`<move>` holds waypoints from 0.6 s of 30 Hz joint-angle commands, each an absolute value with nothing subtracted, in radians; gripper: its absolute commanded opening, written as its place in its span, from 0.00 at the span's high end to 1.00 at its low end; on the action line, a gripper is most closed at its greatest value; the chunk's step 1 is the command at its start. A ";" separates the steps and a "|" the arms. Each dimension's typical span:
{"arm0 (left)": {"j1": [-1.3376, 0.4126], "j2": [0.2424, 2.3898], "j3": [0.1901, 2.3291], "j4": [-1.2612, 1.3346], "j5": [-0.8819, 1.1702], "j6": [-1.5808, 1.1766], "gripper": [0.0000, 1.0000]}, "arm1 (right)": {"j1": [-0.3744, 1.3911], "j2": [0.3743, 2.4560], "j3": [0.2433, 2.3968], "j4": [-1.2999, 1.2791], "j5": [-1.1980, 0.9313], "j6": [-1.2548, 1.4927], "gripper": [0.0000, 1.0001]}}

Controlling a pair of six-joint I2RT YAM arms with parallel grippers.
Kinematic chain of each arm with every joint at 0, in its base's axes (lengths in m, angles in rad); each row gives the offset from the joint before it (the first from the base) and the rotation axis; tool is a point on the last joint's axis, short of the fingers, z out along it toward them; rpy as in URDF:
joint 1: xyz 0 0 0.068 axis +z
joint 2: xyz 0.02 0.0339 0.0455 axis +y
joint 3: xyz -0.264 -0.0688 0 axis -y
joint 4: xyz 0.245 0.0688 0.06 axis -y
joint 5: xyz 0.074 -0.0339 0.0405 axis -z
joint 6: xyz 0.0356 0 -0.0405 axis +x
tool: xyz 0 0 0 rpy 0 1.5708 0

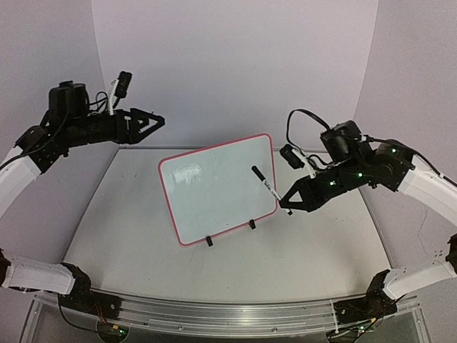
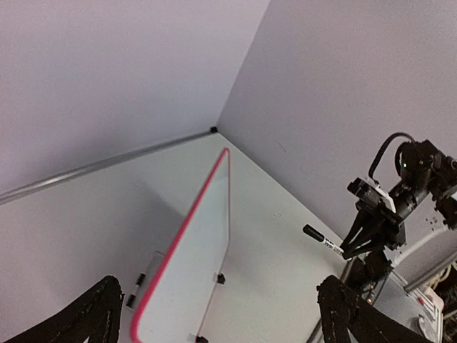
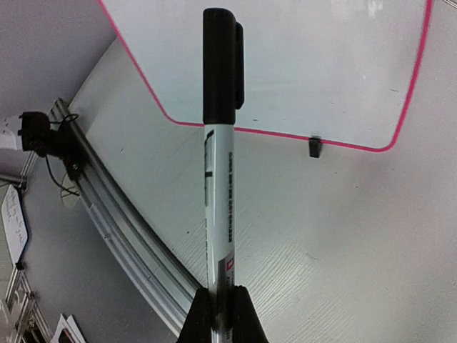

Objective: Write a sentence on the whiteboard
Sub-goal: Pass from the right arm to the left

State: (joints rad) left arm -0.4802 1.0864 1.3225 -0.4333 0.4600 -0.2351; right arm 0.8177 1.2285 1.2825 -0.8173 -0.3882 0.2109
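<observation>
My right claw (image 1: 288, 205) clamps a slim white marker (image 1: 270, 188), smooth black cap, print illegible, near the glossy pink-framed whiteboard (image 1: 214, 193); left claw (image 1: 161, 121) gapes.

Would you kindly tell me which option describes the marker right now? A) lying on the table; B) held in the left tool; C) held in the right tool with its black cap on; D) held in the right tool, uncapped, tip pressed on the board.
C: the right tool is shut on the marker, the black cap covers its tip, and the left wrist view shows it apart from the whiteboard.
</observation>
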 commanded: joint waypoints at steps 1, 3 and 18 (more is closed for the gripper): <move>-0.605 1.173 1.365 -0.357 0.517 -0.383 0.05 | 0.907 1.314 1.408 -0.813 -0.379 0.135 1.00; -0.643 1.197 1.352 -0.294 0.540 -0.442 0.05 | 0.931 1.348 1.447 -0.780 -0.366 0.117 1.00; -0.770 1.370 1.372 -0.229 0.562 -0.544 0.17 | 0.971 1.436 1.548 -0.695 -0.326 0.029 1.00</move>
State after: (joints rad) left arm -0.7658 1.3464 1.3277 -0.2923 0.5252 -0.5095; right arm 0.9657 1.4273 1.4978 -0.7313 -0.3592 0.0679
